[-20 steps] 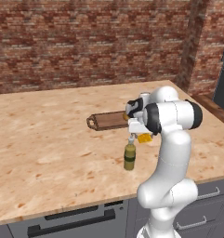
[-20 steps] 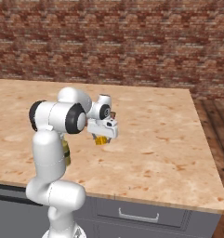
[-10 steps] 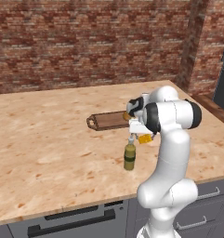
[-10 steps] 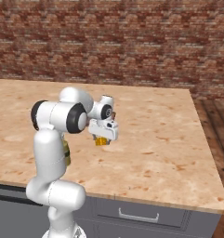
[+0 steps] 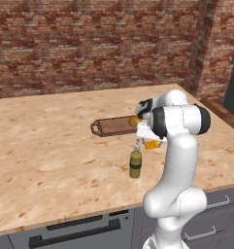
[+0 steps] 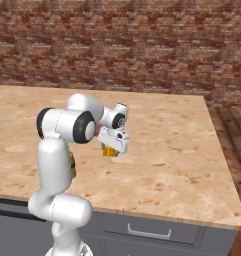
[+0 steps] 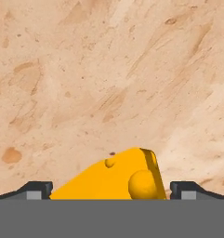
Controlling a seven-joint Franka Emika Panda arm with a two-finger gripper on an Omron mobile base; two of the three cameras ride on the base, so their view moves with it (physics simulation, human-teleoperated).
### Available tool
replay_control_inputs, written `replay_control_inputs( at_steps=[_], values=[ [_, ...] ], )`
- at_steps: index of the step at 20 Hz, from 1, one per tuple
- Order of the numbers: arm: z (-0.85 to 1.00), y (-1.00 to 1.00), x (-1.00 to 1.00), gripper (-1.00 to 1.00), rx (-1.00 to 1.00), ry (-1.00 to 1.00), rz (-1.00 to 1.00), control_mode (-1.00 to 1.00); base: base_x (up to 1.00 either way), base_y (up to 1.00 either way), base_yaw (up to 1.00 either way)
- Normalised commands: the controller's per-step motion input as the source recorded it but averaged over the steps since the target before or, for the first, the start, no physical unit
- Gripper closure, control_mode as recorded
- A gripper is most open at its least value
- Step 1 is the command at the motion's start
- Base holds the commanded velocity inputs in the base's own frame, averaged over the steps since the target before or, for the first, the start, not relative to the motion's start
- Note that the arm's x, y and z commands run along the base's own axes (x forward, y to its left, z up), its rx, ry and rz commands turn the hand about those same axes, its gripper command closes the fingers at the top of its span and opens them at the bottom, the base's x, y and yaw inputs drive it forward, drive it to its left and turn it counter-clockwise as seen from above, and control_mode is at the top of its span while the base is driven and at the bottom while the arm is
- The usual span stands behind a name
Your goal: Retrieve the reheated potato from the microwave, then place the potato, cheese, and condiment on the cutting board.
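A pale wood countertop (image 5: pixel 50 146) is seen in front of a red brick wall (image 5: pixel 89 44). The cutting board (image 5: pixel 113 126) is used here as the marker for every place. It is laid flat on the countertop, with its loop handle at its left end. At the right end of the cutting board, a small round tan potato (image 5: pixel 133 120) is seen resting on it, close against the white arm. Nearer to the camera than the cutting board, and well apart from it, the green condiment (image 5: pixel 135 164) is stood upright on the bare countertop. Just to the right of that bottle, and nearer than the right end of the cutting board, the yellow cheese (image 5: pixel 151 144) is seen on the countertop, off the board. The gripper (image 5: pixel 148 141) is held right over the cheese, pointing down. In the hand view the cheese (image 7: pixel 118 179) is found between the two dark fingertips (image 7: pixel 34 189), one tip on each side, with a small gap left only at the right side. The jaws are spread wide and nothing is squeezed between them. From the right base view the cheese (image 6: pixel 109 151) is seen peeking out under the gripper (image 6: pixel 113 146).
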Motion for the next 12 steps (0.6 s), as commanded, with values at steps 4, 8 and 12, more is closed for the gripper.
replay_control_inputs(
  at_steps=[4,8,12],
  values=[
    [0.0,0.0,0.0,-1.0,0.05,0.0,-0.11,-1.0,0.0,0.0,0.0],
    [0.0,0.0,0.0,1.0,0.02,0.0,-0.09,-1.0,0.0,0.0,0.0],
    [0.0,-0.01,0.0,1.0,0.0,0.0,-0.07,-1.0,0.0,0.0,0.0]
  ],
)
